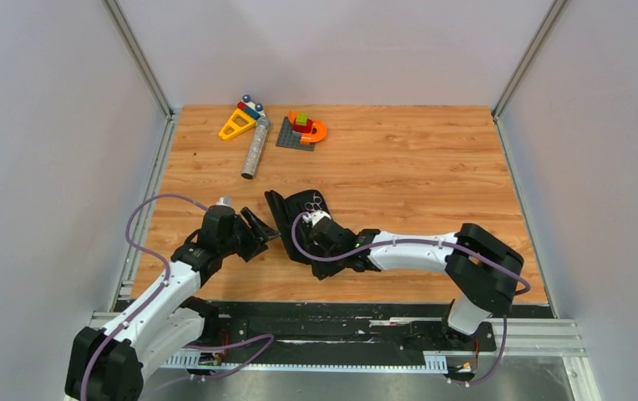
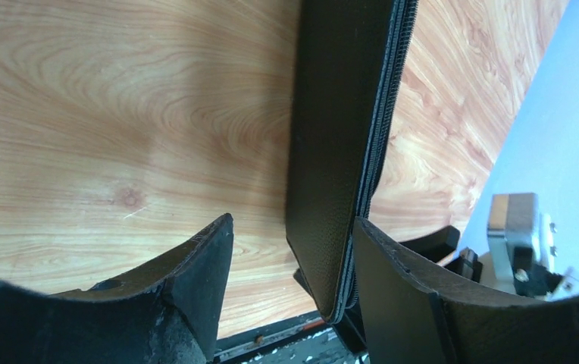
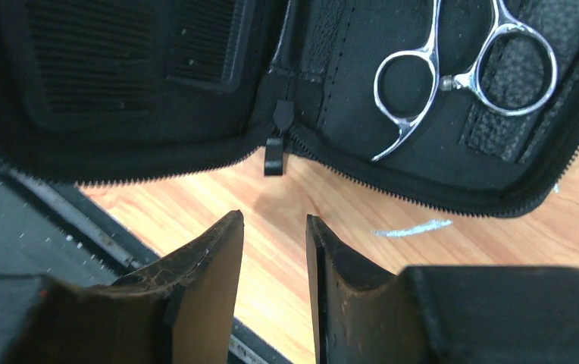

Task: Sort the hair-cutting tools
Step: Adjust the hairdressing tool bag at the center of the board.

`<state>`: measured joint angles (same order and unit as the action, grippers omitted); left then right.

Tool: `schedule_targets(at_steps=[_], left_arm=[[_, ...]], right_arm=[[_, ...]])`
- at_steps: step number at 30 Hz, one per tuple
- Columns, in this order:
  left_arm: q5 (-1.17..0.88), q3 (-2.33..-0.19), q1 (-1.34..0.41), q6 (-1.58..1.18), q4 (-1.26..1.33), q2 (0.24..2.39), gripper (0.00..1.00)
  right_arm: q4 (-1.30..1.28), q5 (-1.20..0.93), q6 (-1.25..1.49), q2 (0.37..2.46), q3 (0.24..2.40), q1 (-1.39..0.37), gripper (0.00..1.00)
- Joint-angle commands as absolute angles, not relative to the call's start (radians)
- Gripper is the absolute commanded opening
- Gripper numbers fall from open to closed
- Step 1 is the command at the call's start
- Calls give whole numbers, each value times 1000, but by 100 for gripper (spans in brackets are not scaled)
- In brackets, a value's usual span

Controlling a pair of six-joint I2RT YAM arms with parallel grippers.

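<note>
Black zippered case [image 3: 332,98] lies open on the wood-grain table [image 1: 416,167]. Slim silver scissors with ringed handles [image 3: 453,78] sit in one half. Long black comb [image 3: 82,68] and shorter black comb [image 3: 207,42] sit in the other.

Left gripper [image 2: 292,224]: jaws apart, straddling the case's raised flap, not clamped.

Right gripper [image 3: 273,218]: jaws narrowly parted, empty, near the case's edge.

A: What's at the far left of the wooden table [image 1: 416,167]?
B: A yellow triangle block [image 1: 235,126], and a grey cylinder [image 1: 255,148] lying just right of it.
A: Further right?
B: A grey plate [image 1: 291,138] carrying small red and green blocks [image 1: 301,121], with an orange ring [image 1: 317,131] at its right edge. Nearer, mid-table, a black zip case [image 1: 285,215] lies open.
</note>
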<state>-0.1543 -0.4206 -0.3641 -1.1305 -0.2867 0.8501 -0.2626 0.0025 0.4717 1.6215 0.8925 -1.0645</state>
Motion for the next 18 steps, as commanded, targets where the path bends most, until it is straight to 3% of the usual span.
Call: schedule_targets(at_steps=[1,14,18], left_arm=[[-174,-463,-357,-1095,-245,861,66],[-207,-470,-357,-1085,-242,879,65],[-209,-472,-357,-1082,-244,876,65]], right_arm=[[-248,119,494,1686,965,-1090,37],[-216,243,474,1805,1013,-1119,37],[-247,271,478,1813,1011,-1126,25]])
